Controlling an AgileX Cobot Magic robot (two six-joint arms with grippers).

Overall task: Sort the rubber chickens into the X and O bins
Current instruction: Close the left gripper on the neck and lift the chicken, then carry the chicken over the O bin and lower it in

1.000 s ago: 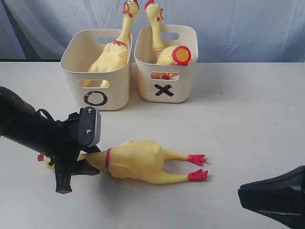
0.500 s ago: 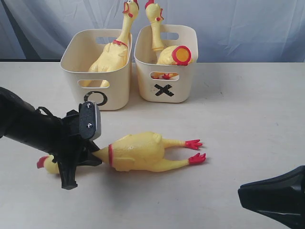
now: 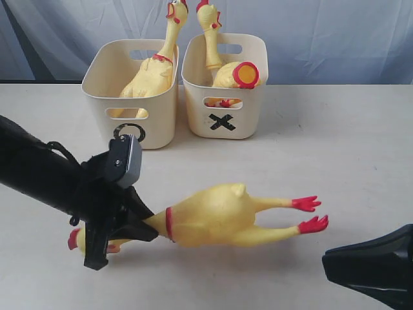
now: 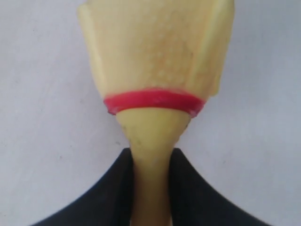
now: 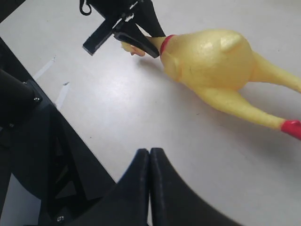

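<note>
We had L gripper point(image 4: 151, 162) clamped on the thin neck of the rubber chicken point(image 3: 213, 216) — soft, light, likely floppy — R gripper point(image 5: 149, 157) pinched together, empty.

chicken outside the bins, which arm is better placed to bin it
Left: the left claw grips the chicken by its neck; the right claw is shut, empty, apart from it.

A pale table point(image 3: 335, 142) carries two cream tubs standing just beside each other near its far side: the O bin point(image 3: 161, 123) and the X bin point(image 3: 248, 110).
</note>
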